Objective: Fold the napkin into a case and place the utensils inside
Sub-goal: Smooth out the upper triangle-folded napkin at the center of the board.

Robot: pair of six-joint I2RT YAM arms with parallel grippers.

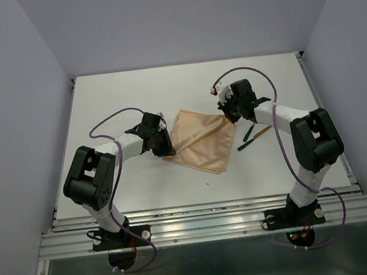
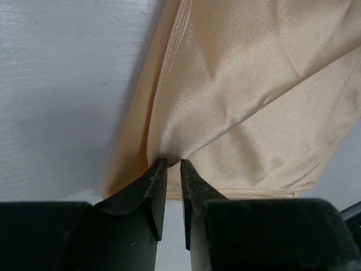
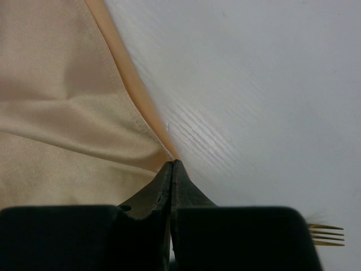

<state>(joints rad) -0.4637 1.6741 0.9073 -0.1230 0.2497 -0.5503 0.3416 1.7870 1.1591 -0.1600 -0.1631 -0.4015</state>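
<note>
Peach-orange cloth: the napkin lies part-folded mid-desk, layers doubled, not yet a narrow pocket. Left claw at the napkin's left corner: fingers nearly together, nipped on a fold of the cloth, creases running out from the tips. Right claw at the napkin's right corner: fingers pressed together on the hemmed tip. Utensils lie just right of the napkin, not touching it; gold fork tines show at the right wrist view's edge.
</note>
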